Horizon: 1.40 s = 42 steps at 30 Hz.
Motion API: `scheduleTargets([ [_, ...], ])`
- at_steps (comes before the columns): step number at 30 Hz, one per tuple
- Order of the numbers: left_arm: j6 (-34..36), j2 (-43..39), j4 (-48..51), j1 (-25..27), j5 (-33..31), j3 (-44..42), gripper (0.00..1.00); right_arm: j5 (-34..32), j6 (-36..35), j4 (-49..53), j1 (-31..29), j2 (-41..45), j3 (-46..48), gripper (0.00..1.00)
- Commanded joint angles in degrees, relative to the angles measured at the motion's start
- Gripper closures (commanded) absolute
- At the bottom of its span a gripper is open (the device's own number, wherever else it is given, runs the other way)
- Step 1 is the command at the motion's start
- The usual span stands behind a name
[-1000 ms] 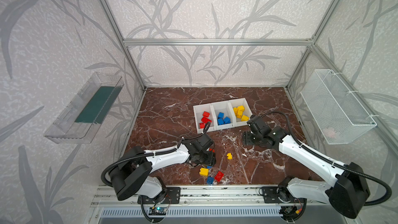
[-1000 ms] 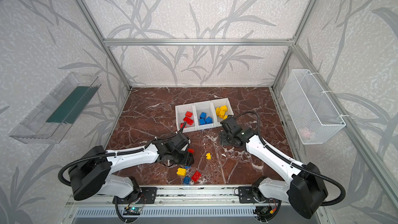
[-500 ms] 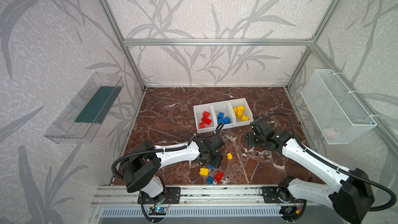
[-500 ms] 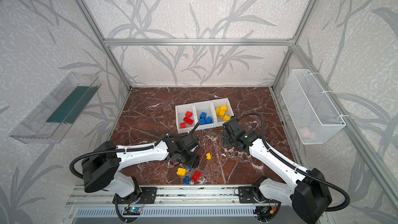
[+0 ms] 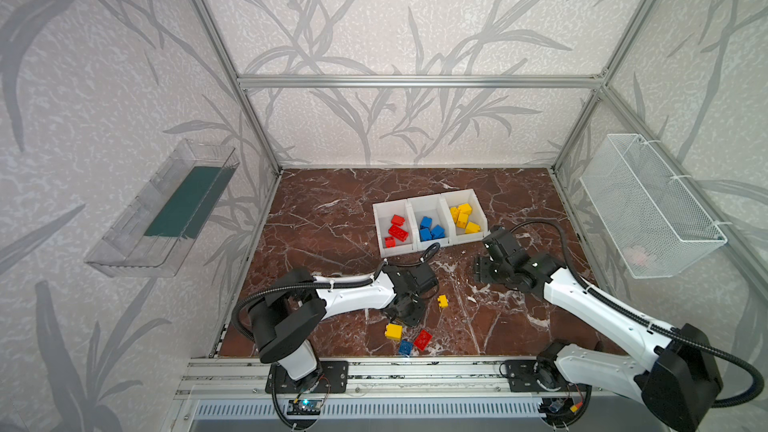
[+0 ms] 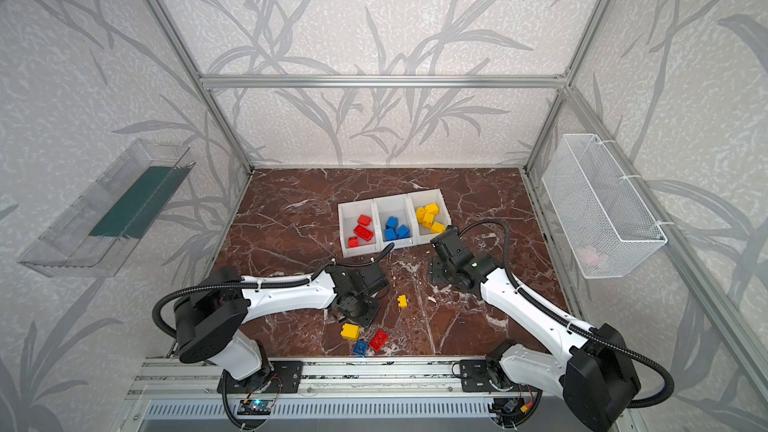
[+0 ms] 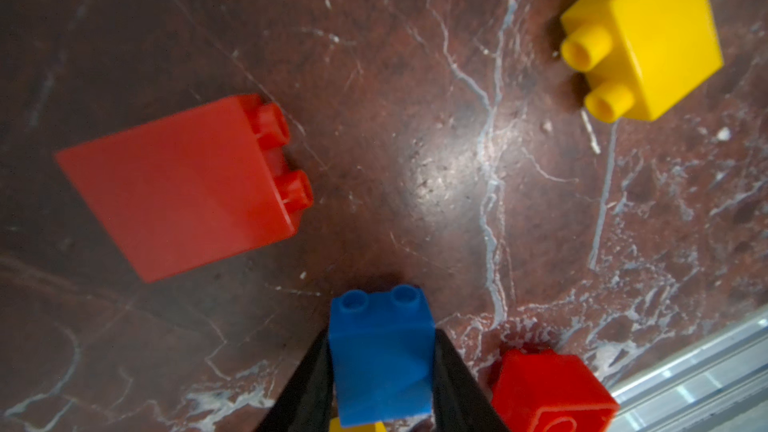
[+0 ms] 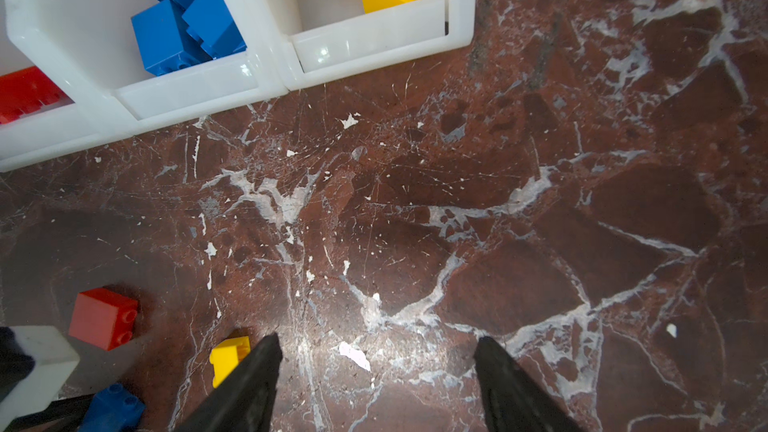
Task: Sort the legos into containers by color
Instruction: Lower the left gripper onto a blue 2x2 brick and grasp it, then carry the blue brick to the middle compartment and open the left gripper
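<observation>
My left gripper [image 7: 382, 338] is shut on a blue lego [image 7: 380, 361], low over the marble floor; both fingers press its sides. In both top views the left gripper [image 5: 409, 312] hides that lego. Loose around it lie a red lego [image 7: 183, 184], a small yellow lego [image 5: 443, 301], and a yellow [image 5: 393, 331], blue [image 5: 406, 347] and red [image 5: 423, 339] lego near the front rail. Three white containers [image 5: 469, 238] hold red, blue and yellow legos, sorted by color. My right gripper [image 8: 376, 351] is open over bare floor in front of them.
An aluminium rail [image 5: 374, 367] runs along the table's front edge, close to the loose legos. A wire basket [image 5: 648, 205] hangs on the right wall and a clear tray [image 5: 166, 209] on the left wall. Both arms lie low over the floor.
The left gripper moved only a little and closed on the blue lego. The right gripper stayed open and barely shifted.
</observation>
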State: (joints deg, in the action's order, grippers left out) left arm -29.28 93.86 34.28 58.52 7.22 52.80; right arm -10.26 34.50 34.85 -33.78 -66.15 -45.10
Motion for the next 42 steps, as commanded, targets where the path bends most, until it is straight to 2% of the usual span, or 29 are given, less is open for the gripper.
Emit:
scheduleTargets([
  [1, 1.8, 0.6, 1.0, 0.3, -1.7, 1.7, 0.68, -1.0, 0.6, 0.2, 0.3, 1.5, 0.8, 0.25],
  [6, 5.8, -0.2, 0.3, 0.0, -2.8, 6.0, 0.69, -1.8, 0.6, 1.5, 0.6, 3.6, 0.9, 0.25],
  [8, 6.5, 0.4, 2.1, -0.6, -6.5, 10.7, 0.69, -1.9, 0.5, 2.1, 0.6, 4.4, 0.8, 0.25],
  [10, 10.6, 2.1, 3.2, -1.2, -9.8, 16.5, 0.70, -2.1, 0.4, 2.7, 0.9, 5.4, 0.8, 0.25],
  [13, 15.9, 6.5, 3.2, -3.3, -12.6, 26.2, 0.70, -2.3, 0.6, 3.1, 1.1, 6.6, 1.2, 0.25],
  [18, 17.9, 16.0, 0.3, -10.9, -12.2, 39.5, 0.70, -1.6, 1.4, 4.3, 1.3, 8.2, 2.1, 0.25],
  [24, 21.1, 26.0, 1.5, -16.3, -14.0, 51.7, 0.70, -2.2, 1.5, 7.2, 1.3, 11.7, 2.6, 0.25],
  [30, 21.7, 30.7, -0.6, -18.3, -13.8, 56.2, 0.66, -2.7, 1.6, 8.5, 1.4, 13.9, 3.1, 0.26],
  [35, 21.5, 32.0, -0.2, -18.7, -15.2, 57.6, 0.46, -2.6, 1.6, 9.4, 1.5, 14.0, 3.1, 0.26],
  [42, 21.1, 30.3, 0.8, -19.0, -15.0, 57.4, 0.39, -2.7, 3.3, 10.0, 1.5, 14.3, 3.0, 0.25],
])
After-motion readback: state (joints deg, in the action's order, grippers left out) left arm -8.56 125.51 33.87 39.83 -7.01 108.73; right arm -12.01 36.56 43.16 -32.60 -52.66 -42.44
